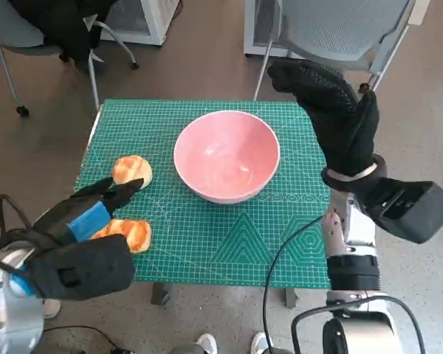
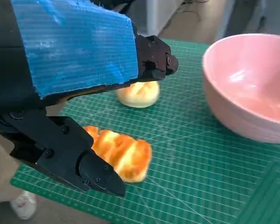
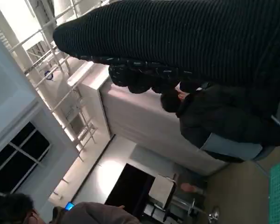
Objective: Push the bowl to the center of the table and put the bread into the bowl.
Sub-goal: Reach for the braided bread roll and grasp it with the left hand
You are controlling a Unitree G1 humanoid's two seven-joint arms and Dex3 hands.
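Sitting near the middle of the green cutting mat (image 1: pixel 229 251), the pink bowl (image 1: pixel 227 155) is looking as though the pushing part of the task is already done or very nearly so; it is standing upright and holding nothing. No bread is lying inside it yet, so the second part is still waiting.

Two pieces of bread are lying on the mat to the bowl's left, both apart from it. A round bun (image 1: pixel 132 170) is resting further from the robot, and a longer, toasted-looking piece (image 1: pixel 130 234) is lying nearer the table's front edge. In the left wrist view the long piece (image 2: pixel 119 153) is sitting between the spread black fingers (image 2: pixel 91 172), while the bun (image 2: pixel 137 94) is showing just beyond the upper finger.

The left hand (image 1: pixel 77 232) is hovering over these two pieces with its fingers parted and nothing between them. Whether any finger is touching the bread is not clear from either view. Judging from its position, it is lining up to take the long piece, though that is only a reading of its pose.

The right hand (image 1: pixel 332 110) is raised beside the bowl's right side, gloved fingers extended and holding nothing; it is not touching the bowl. Its wrist camera is pointing away from the table, showing a room and a person rather than the work.

What is remaining, by this reckoning, is grasping a piece of bread, carrying it over the rim and dropping it in.
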